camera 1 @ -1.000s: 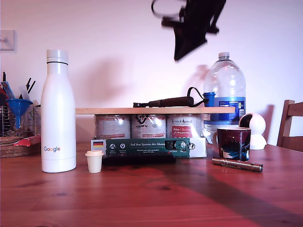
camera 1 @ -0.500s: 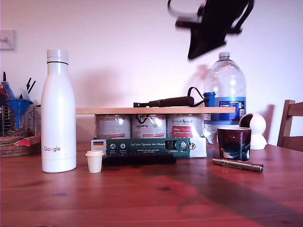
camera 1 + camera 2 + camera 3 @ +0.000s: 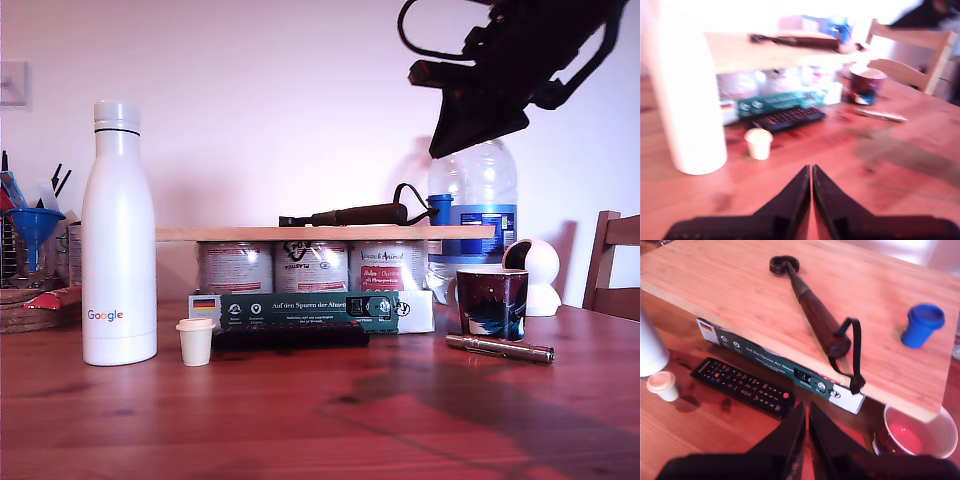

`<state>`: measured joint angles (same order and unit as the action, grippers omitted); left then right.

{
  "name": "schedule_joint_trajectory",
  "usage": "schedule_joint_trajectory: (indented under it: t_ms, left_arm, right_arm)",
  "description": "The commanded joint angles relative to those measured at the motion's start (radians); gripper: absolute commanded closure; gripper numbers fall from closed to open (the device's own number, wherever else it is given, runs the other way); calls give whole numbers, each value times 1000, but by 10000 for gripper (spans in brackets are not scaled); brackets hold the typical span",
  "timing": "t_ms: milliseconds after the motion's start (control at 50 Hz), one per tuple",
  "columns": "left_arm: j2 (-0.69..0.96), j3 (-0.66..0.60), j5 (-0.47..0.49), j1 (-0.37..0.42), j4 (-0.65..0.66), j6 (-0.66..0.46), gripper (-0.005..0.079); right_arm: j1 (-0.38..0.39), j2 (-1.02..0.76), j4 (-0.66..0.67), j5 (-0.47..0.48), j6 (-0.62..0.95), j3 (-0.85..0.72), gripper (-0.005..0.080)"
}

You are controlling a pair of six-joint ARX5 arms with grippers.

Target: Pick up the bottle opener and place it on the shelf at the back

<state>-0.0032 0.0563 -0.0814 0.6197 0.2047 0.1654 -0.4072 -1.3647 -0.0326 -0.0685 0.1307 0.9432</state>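
The bottle opener (image 3: 350,215) lies flat on the shelf (image 3: 230,233), nothing holding it. From above, its dark wooden handle (image 3: 815,315) runs across the light plank (image 3: 730,295), with the ring head at one end and the cord loop hanging over the plank's front edge. My second gripper (image 3: 806,415) is shut and empty. It hangs high in the exterior view's upper right (image 3: 442,152), well above the opener. My first gripper (image 3: 811,172) is shut and empty, low over the tabletop, with the opener (image 3: 795,40) far ahead. It does not show in the exterior view.
Three tins (image 3: 312,268) carry the shelf behind a green box (image 3: 310,310) and a black remote (image 3: 290,338). A white bottle (image 3: 118,240) and a small cup (image 3: 195,341) stand at the exterior view's left. A dark mug (image 3: 492,300), silver cylinder (image 3: 500,349), water bottle (image 3: 473,200) and chair (image 3: 612,260) are at its right.
The arm in the exterior view has swung toward that view's right and come slightly lower. The bottle opener has stayed on the shelf.
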Motion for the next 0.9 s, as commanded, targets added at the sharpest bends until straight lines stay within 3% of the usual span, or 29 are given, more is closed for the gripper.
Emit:
schedule_joint_trajectory:
  t_ms: [0,260,440,700,880]
  left_arm:
    - [-9,-14,-5,-29,-12,-7,766]
    - [-9,-17,-10,-150,-59,15,766]
    - [-9,-17,-100,-213,-64,10,766]
    - [-10,-17,-111,-225,-56,11,766]
    - [-9,-17,-111,-225,7,11,766]
  right_arm:
    - [-3,50,47,-10,-10,-54,765]
    - [-2,163,175,-7,-70,-229,765]
    - [3,254,243,19,-99,-336,765]
    - [84,393,302,32,-132,-479,765]
    - [138,473,305,-33,-130,-539,765]
